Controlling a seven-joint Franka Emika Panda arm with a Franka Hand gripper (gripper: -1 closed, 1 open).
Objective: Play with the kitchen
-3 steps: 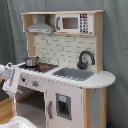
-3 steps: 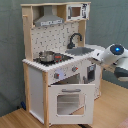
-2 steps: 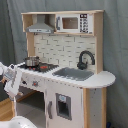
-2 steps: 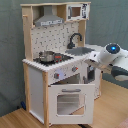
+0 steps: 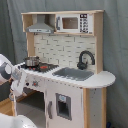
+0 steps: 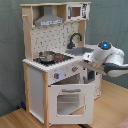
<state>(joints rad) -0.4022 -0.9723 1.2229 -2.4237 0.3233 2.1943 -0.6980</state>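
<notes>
Kitchen standing upright on wood floor before grey curtain. Small pot on stovetop. Arm reaching to front panel near knobs; gripper hidden, apparently in the air in front of counter edge; finger state indeterminable.

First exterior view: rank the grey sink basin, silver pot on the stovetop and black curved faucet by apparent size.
1. Grey sink basin.
2. Black curved faucet and silver pot look about alike; not ranked.

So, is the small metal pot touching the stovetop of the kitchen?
Touching. In both exterior views the pot sits directly on the black stovetop of the kitchen, with no gap showing beneath it.
</notes>
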